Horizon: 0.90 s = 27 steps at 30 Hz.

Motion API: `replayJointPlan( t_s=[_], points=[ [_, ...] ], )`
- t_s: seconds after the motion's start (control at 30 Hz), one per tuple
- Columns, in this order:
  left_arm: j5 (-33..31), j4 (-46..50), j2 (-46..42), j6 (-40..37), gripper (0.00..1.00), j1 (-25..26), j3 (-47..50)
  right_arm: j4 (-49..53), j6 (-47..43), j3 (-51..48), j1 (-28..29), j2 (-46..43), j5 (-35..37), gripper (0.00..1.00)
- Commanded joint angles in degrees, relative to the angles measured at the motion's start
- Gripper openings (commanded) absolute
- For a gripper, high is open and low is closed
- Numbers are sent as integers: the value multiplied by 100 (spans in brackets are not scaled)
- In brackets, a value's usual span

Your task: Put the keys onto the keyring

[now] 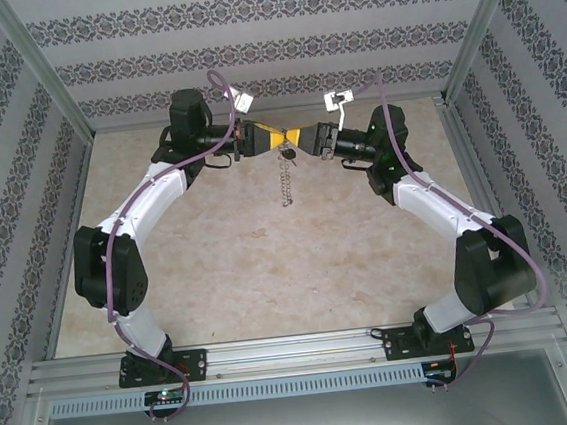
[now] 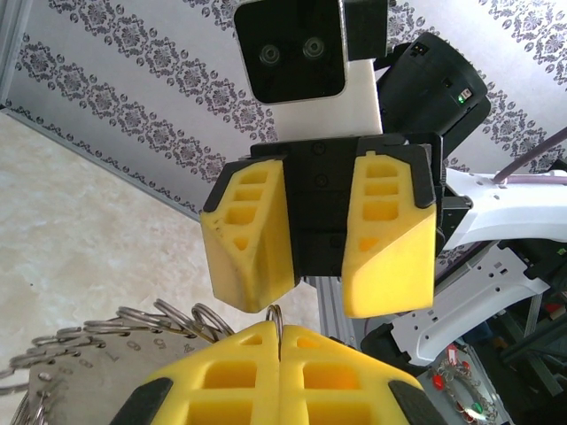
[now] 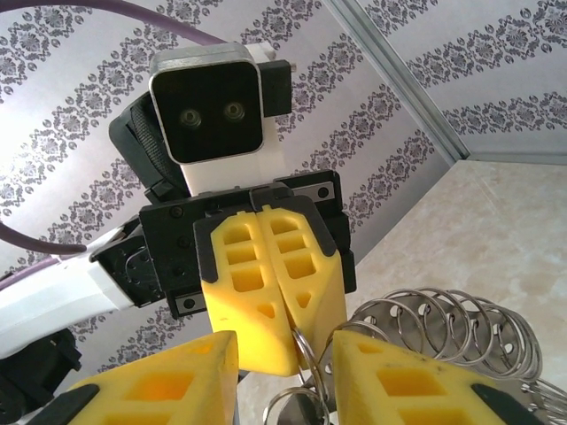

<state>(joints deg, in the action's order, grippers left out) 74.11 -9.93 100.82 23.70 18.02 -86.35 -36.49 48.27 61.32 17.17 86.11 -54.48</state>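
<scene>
**Item 1. Left gripper** [image 1: 266, 137]. It is at 12 o'clock on the table [image 1: 269, 274], raised and pointing toward 3 o'clock. The yellow fingers are pressed together, clenched on the thin wire of the keyring [image 1: 283, 177]. In the left wrist view the wire stands up out of the seam between them.

**Item 2. Right gripper** [image 1: 304, 138]. It is also at 12 o'clock, tip to tip with the left gripper and pointing toward 9 o'clock. The fingers stand apart, released. In the right wrist view the wire sits in the gap between them. Whether it touches either finger cannot be told.

**Item 3. Keyring.** A silvery hoop, held where the two grippers meet. From above it shows as a thin jagged line running from the grip toward 6 o'clock. Small rings [image 3: 443, 323] bunch along its rim, at 3 o'clock of the right gripper's fingers in the right wrist view.

**Item 4. Table.** Pale marbled surface, with patterned walls [image 1: 246, 35] at 9, 12 and 3 o'clock.
</scene>
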Motion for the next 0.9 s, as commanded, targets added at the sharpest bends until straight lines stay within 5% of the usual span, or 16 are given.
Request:
replayJointPlan(
  t_s=[0.0, 0.27, 0.4, 0.53, 0.7, 0.87],
  points=[
    [46, -439, -286, 51, 0, 52, -7, -310, 46, -90, 121, 21, -62, 32],
    [-26, -591, -271, 141, 0, 45, 20, -348, 44, -203, 212, 35, -80, 18],
    [14, -615, -247, 178, 0, 46, 3, -346, 26, -191, 193, 12, -71, 0],
    [17, -451, -266, 83, 0, 46, 4, -228, -39, -82, 69, -8, -144, 0],
    [-188, 723, -443, -777, 36, -132, -177, 934, -814, 417, -197, -55, -892, 0],
    [-189, 2824, -413, -2283, 46, -247, -901, 2949, -2252, 990, -392, -42, -1414, 0]
  ],
)
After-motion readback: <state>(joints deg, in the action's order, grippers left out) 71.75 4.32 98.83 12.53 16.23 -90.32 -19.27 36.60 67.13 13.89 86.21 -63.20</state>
